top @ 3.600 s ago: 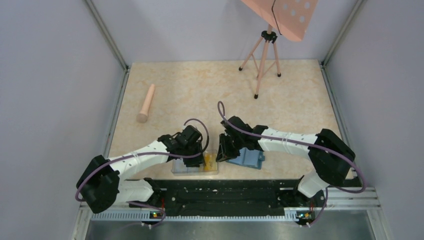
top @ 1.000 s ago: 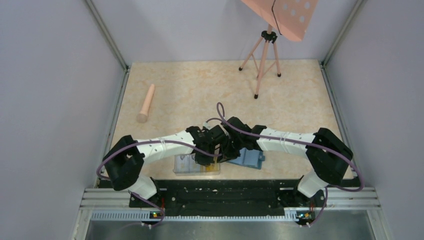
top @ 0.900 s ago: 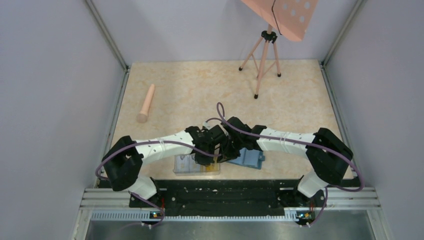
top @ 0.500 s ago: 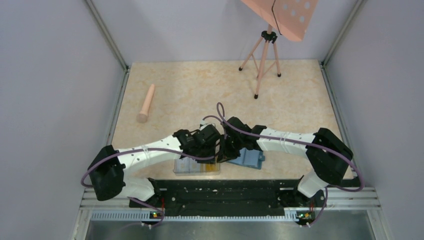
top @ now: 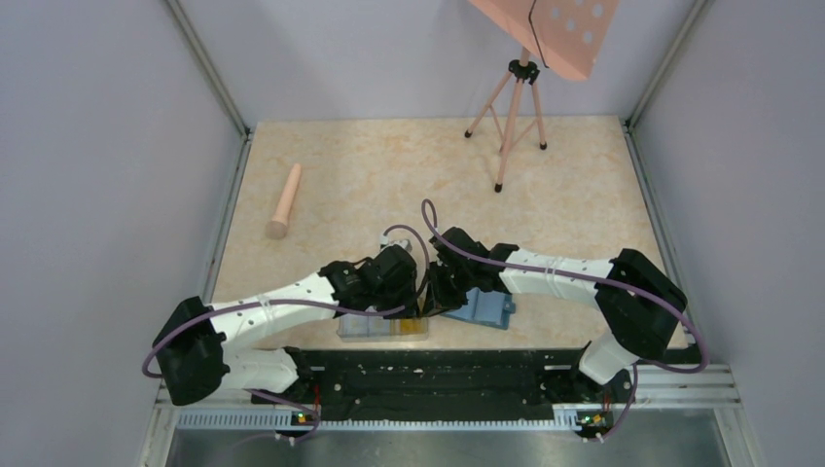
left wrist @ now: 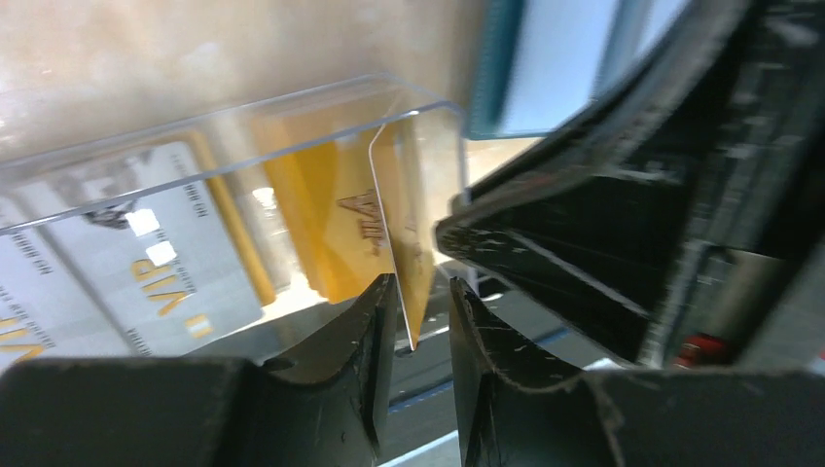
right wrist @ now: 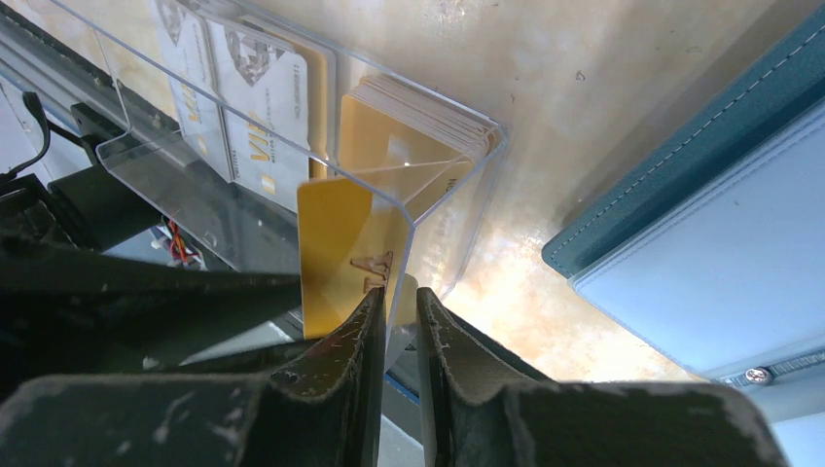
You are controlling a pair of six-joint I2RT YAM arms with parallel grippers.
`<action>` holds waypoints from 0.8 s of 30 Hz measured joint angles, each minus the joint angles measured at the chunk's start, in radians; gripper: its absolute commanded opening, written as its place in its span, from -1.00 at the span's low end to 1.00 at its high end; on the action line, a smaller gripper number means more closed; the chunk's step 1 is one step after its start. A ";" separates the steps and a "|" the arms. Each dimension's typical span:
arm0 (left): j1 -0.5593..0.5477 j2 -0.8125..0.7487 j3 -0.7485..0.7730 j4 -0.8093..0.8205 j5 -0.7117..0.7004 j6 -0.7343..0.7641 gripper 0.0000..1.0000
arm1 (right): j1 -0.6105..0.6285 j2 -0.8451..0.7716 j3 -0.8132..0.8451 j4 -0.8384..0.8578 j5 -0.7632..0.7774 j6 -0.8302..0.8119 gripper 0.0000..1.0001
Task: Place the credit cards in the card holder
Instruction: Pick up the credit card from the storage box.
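1. Clear plastic rectangular box (top: 375, 327) sits open-topped on the beige marbled tabletop (top: 389, 165), at the near edge in front of the arm bases.
2. Inside the box, a stack of yellow-orange cards (right wrist: 409, 126) fills the right end. Pale blue-white cards with gold "VIP" lettering (right wrist: 258, 88) lie overlapping at the left end.
3. One yellow-orange credit card (left wrist: 413, 263) is out of the stack. It stands on edge, slightly tilted, at the box's right end.
4. The left gripper (left wrist: 420, 292) has this card between its two black fingers, which are partly open around it near the lower edge.
5. The right gripper (right wrist: 401, 302) is just beside the same card, tip to tip with the left one. Its fingers are drawn almost together, leaving a thin slit through which yellow shows. I cannot tell whether they touch the card.
6. The teal-blue wallet-like card holder (top: 484, 308) lies flat on the table just to the right of the box, with a lighter blue inner panel (right wrist: 700, 243) facing up.
7. Farther back, a pale pink cylinder (top: 285, 201) lies near the left wall, and a pink tripod (top: 513, 107) carries a perforated pink board (top: 559, 29).
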 measured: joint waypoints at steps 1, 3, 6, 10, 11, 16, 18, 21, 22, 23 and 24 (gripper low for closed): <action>0.000 -0.008 0.000 0.016 0.011 -0.004 -0.35 | 0.000 0.000 0.000 0.000 0.000 0.000 -0.67; 0.000 -0.018 0.000 0.045 0.029 -0.010 -0.36 | 0.000 0.000 0.000 0.000 0.000 0.000 -0.67; 0.000 -0.018 -0.002 0.067 0.045 -0.014 -0.39 | 0.000 0.000 0.000 0.000 0.000 0.000 -0.67; 0.002 -0.017 -0.012 0.088 0.060 -0.018 -0.48 | 0.000 0.000 0.000 0.000 0.000 0.000 -0.67; 0.002 -0.016 -0.014 0.090 0.061 -0.019 -0.51 | 0.000 0.000 0.000 0.000 0.000 0.000 -0.66; 0.002 0.006 -0.020 0.092 0.063 -0.023 -0.62 | 0.000 0.000 0.000 -0.001 0.000 0.000 -0.66; 0.002 0.018 -0.023 0.092 0.063 -0.025 -0.78 | 0.000 0.000 0.000 -0.001 0.000 0.000 -0.66; 0.002 0.027 -0.029 0.092 0.063 -0.032 -1.00 | 0.000 0.000 0.000 -0.001 0.001 0.000 -0.65; 0.003 0.027 -0.029 0.091 0.063 -0.035 -1.00 | 0.000 0.000 0.000 -0.002 0.001 0.000 -0.65; 0.003 0.027 -0.029 0.091 0.063 -0.037 -1.00 | 0.000 0.000 0.000 -0.002 0.002 0.000 -0.64; 0.003 0.027 -0.029 0.091 0.062 -0.037 -1.00 | 0.000 0.000 0.000 -0.002 0.002 0.000 -0.64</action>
